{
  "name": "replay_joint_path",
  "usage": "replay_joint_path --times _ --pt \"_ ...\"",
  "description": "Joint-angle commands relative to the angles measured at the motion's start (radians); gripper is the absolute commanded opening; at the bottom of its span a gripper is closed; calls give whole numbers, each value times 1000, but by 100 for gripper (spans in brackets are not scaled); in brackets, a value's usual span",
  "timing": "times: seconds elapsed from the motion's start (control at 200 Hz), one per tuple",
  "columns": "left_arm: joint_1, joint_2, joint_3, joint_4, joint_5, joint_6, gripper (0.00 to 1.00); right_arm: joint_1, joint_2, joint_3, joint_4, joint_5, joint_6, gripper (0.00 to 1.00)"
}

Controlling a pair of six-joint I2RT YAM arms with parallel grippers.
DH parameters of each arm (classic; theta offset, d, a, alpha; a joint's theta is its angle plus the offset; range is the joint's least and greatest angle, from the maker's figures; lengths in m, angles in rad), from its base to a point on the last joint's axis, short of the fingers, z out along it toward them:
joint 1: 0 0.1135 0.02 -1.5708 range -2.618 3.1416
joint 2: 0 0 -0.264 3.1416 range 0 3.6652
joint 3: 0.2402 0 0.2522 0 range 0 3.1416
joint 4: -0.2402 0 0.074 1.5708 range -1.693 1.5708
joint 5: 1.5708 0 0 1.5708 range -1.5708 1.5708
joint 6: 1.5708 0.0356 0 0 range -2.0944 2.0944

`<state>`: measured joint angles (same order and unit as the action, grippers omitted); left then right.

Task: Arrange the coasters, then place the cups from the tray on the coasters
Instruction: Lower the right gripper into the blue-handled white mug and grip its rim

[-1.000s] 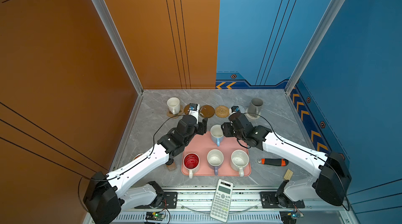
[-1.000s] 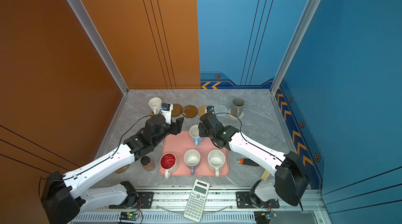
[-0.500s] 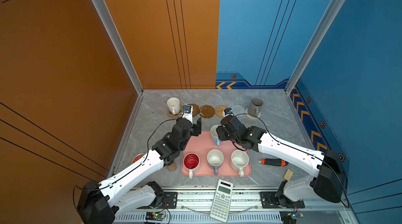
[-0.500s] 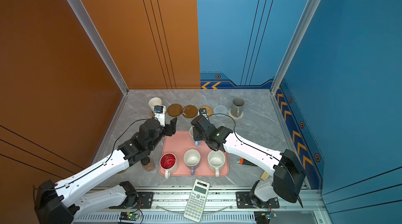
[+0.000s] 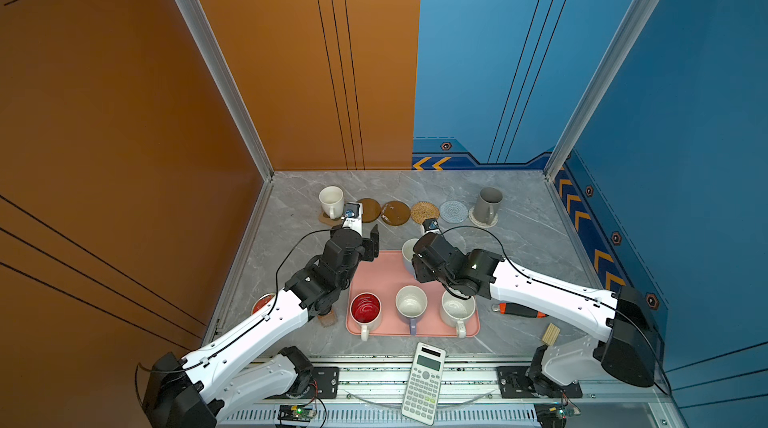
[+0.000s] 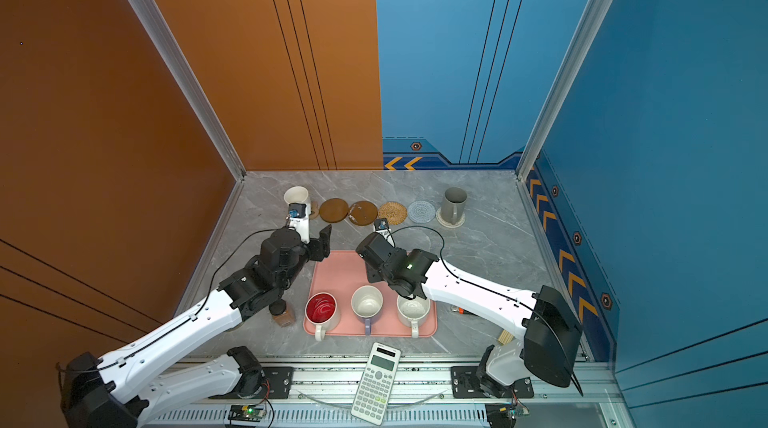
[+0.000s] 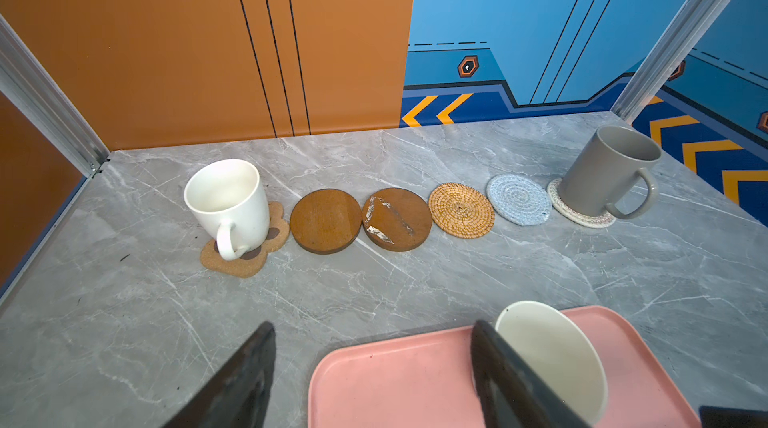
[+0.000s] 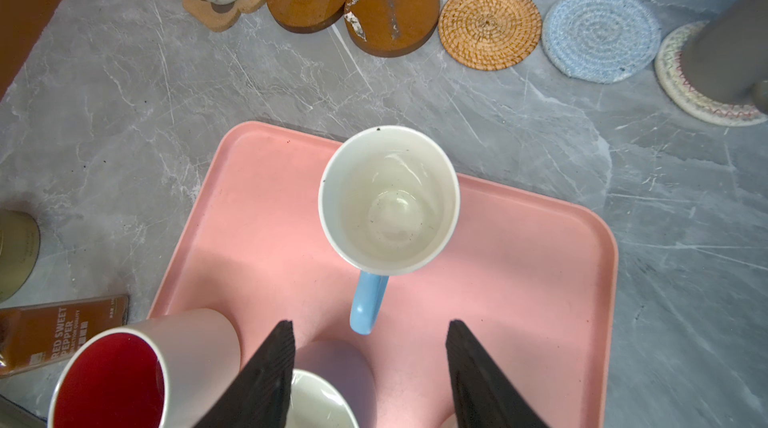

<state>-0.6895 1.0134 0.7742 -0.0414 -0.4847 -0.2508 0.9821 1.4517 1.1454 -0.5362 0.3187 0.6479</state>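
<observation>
Light blue cup (image 8: 388, 201) is seen upright on the pink tray (image 8: 519, 239), at the edge nearest the coaster row. It is placed dead ahead of the right tool (image 8: 370, 324), handle pointed straight back between spread, empty jaws. The right arm is judged nearer. The left tool (image 7: 372, 324), likewise spread and empty, is held by the tray's corner.

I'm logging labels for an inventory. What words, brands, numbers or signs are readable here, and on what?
"RED SWEET PEPPER": label of the brown jar.
Smaller print on that label: too blurred to read.
Tin: faint script, unreadable.
Calculator: key and brand markings too small to read.
Orange chevron arrows: signs only, no words.
</observation>
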Motion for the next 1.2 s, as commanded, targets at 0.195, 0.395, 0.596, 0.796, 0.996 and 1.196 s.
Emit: replay_joint_path --times 0.195,0.395,0.596,0.796,0.996,1.196 --pt "18 -15 -15 -20 -19 10 75 7 24 -27 -47 -12 53 59" --pt "31 -14 -15 -28 -14 5 75 6 60 -24 -47 -30 57 59" --pt "36 -16 -17 -32 -8 2 75 3 88 -15 -47 -45 60 60" --pt "42 -16 -18 -34 -5 1 75 0 116 -11 -44 -55 66 60" --pt "46 -17 -19 -34 -1 -2 75 -5 150 1 -38 -69 66 61" --pt "49 -15 -22 -33 3 -3 75 -10 175 21 -38 -73 58 60"
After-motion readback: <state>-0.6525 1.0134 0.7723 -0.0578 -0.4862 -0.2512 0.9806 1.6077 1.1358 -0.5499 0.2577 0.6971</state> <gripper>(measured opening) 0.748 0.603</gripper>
